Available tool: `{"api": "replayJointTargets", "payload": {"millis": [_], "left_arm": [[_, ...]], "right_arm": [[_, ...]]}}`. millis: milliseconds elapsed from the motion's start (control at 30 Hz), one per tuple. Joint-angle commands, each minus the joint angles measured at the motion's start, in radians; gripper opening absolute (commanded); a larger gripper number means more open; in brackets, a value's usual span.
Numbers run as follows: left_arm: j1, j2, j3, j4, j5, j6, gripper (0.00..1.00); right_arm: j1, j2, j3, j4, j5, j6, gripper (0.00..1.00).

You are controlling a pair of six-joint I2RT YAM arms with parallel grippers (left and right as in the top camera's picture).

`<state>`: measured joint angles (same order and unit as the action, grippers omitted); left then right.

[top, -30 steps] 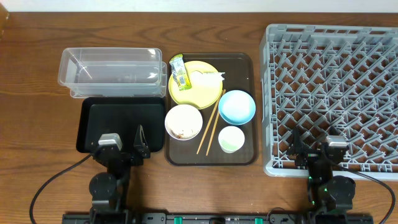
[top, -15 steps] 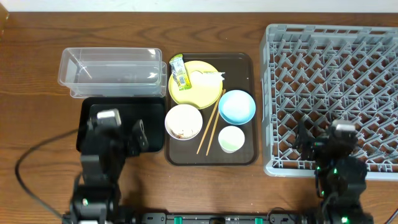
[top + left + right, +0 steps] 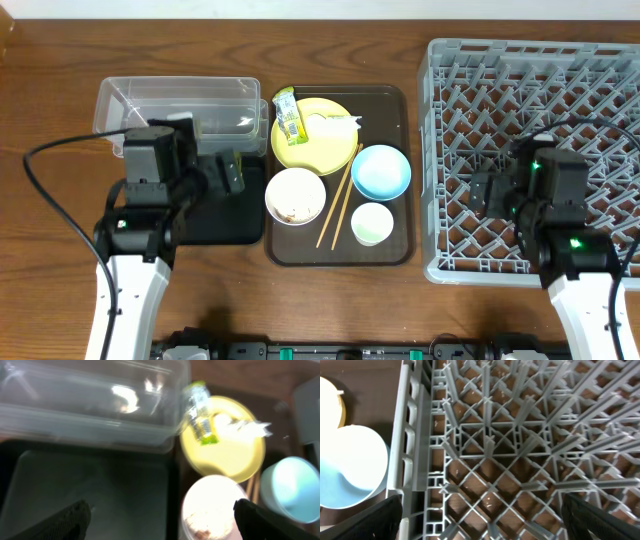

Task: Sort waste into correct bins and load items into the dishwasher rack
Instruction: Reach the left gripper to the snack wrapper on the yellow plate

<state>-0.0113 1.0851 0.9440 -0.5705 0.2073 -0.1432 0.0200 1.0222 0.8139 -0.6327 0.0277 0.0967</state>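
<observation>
The yellow plate [image 3: 315,145] on the brown serving tray carries the green-and-yellow wrapper [image 3: 288,115] and the white crumpled scrap [image 3: 338,124]. The white bowl [image 3: 295,195] holds rice leftovers [image 3: 293,212]. The blue bowl [image 3: 381,171], the small cup [image 3: 372,223] and the chopsticks [image 3: 338,200] lie beside it. My left gripper [image 3: 212,172] is open and empty over the black tray [image 3: 235,225], just in front of the clear tub [image 3: 180,115]. The left wrist view shows the tub [image 3: 90,400], black tray [image 3: 90,490], plate [image 3: 225,455] and white bowl [image 3: 212,507]. My right gripper [image 3: 497,192] is open and empty over the rack [image 3: 540,90].
The brown serving tray [image 3: 392,100] sits between the bins and the rack. The right wrist view shows the rack's left wall and lattice floor [image 3: 520,450], with the blue bowl [image 3: 350,470] just outside it. Cables loop from both grippers back along the arms.
Both arms have moved away from the table's front edge. The left gripper went up over the black tray toward the tub. The right gripper went over the rack's left part.
</observation>
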Motion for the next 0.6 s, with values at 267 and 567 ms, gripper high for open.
{"api": "replayJointTargets", "payload": {"millis": [267,567], "left_arm": [[-0.188,0.283,0.246,0.042,-0.166,-0.045,0.94],[-0.329,0.560,0.312,0.196,-0.198,-0.095,0.94]], "right_arm": [[0.000,0.018,0.025,0.023,-0.059,-0.008,0.99],[0.000,0.018,0.025,0.027,-0.058,-0.008,0.99]]}}
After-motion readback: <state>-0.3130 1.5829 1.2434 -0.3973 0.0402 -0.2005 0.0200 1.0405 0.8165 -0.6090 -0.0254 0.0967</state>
